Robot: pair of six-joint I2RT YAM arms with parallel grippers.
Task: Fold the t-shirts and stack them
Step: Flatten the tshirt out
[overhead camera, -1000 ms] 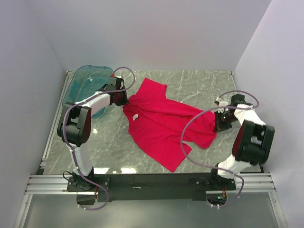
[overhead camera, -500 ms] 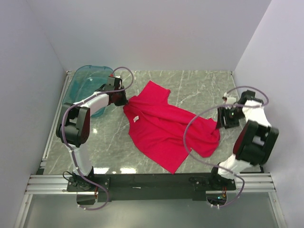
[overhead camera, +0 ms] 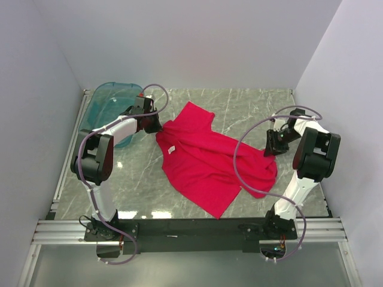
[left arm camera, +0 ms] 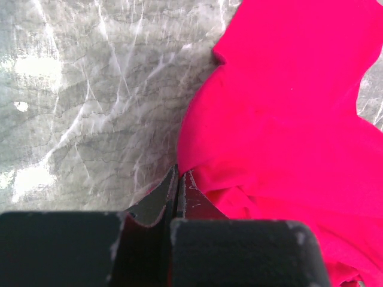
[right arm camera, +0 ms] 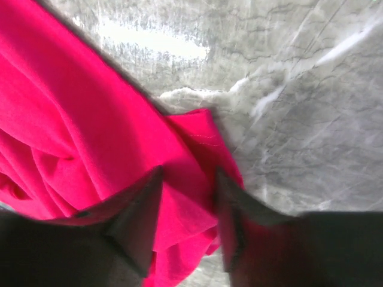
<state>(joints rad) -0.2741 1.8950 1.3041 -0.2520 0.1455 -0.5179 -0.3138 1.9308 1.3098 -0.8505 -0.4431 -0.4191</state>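
Bare marble table (overhead camera: 137,185) near left of the t-shirt (overhead camera: 203,161), teal tub (overhead camera: 108,101) blocking far-left corner, walls (overhead camera: 179,42) close around.

I see a grey marble-patterned table (overhead camera: 251,107) with pale veins running across it, and on both wrist feeds its surface throws back bright patches of light. A see-through teal tub (overhead camera: 111,98) sits at the far left corner, upright with its mouth up, its near rim partly hidden from my overhead feed. Plain white walls (overhead camera: 179,42) close in the far side and both flanks. A ribbed metal rail (overhead camera: 60,230) runs along the near edge, and a thinner strip lines the left edge beside the tub
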